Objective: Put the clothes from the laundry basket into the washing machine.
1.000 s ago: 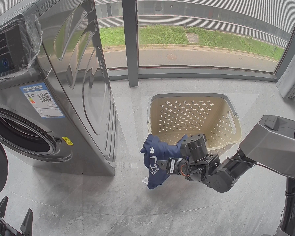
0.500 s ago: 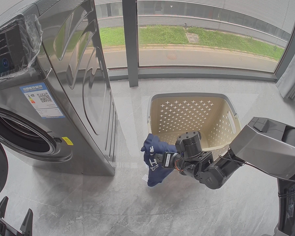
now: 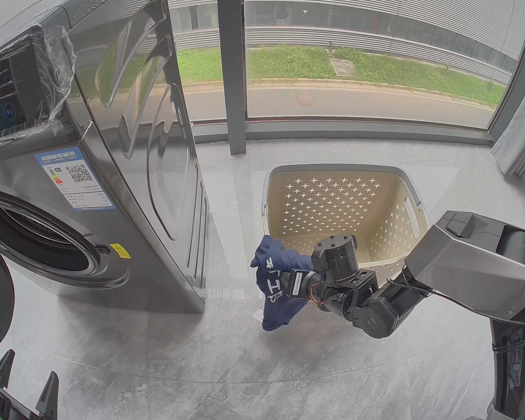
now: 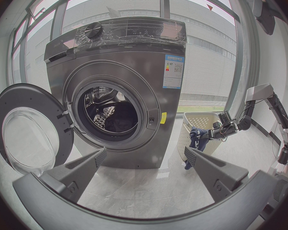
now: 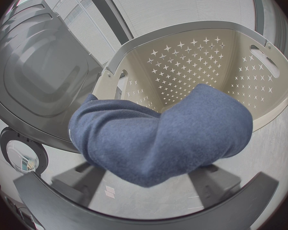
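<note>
Head view: your right gripper (image 3: 284, 282) is closing on the navy garment (image 3: 277, 315), dangling above the floor at the laundry basket's (image 3: 338, 168) near-left corner, beside the washing machine (image 3: 157, 164). Your left gripper (image 4: 144, 150) sits low, fingers spread wide, facing the open drum (image 4: 110, 111).

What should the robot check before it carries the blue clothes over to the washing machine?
1. Grip: the right gripper is still closing on the blue garment: not yet.
2. Clearance: the garment hangs outside the laundry basket: ok.
3. Door: the washing machine door is swung open: ok.
4. Entry: the drum opening is unblocked: ok.
5. Path: whether the open left gripper, low before the machine, is clear: cannot tell.
6. Leftovers: the basket's bottom is partly hidden: cannot tell.
</note>
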### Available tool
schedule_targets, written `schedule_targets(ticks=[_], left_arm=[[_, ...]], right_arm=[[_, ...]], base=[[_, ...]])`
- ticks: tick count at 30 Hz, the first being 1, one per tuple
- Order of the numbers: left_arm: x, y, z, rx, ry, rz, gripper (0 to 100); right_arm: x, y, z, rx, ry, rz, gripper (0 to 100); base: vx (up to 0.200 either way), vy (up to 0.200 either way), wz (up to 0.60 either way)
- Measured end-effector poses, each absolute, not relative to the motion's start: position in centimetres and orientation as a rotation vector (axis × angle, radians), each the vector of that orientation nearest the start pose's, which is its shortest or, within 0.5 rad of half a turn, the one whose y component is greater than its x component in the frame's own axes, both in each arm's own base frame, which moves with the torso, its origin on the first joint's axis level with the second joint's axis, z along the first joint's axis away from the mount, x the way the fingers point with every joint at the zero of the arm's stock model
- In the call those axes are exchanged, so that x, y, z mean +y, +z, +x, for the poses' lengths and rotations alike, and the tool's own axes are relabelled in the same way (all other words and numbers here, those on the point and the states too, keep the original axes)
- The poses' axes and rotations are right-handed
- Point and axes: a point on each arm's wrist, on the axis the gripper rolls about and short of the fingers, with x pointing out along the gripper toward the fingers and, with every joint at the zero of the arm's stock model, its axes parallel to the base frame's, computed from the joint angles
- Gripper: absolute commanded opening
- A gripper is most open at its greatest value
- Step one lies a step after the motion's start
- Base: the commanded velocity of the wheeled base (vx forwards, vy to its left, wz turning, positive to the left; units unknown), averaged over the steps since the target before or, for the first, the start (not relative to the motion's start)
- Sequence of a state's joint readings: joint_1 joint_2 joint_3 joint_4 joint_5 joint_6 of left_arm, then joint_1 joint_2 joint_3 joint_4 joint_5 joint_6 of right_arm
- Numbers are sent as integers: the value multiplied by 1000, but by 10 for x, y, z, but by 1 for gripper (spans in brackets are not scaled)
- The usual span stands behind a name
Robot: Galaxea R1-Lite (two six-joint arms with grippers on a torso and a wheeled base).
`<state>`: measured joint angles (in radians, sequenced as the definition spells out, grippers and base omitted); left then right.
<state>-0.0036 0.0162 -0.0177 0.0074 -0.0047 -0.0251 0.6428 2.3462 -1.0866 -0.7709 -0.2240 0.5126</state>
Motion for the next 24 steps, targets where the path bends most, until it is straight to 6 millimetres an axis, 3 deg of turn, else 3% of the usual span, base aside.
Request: schedule_targets(ticks=[12, 17, 24], left_arm=[[0, 80, -23, 6, -7, -26, 100], [0, 80, -23, 6, -7, -25, 100], [0, 80, -23, 6, -7, -23, 100]], right_arm=[[248, 27, 328, 548, 300, 275, 0], [243, 57, 307, 521, 335, 283, 0], [222, 119, 254, 447, 442, 296, 0]], base=[[0, 0, 0], [0, 0, 0], [0, 0, 0]])
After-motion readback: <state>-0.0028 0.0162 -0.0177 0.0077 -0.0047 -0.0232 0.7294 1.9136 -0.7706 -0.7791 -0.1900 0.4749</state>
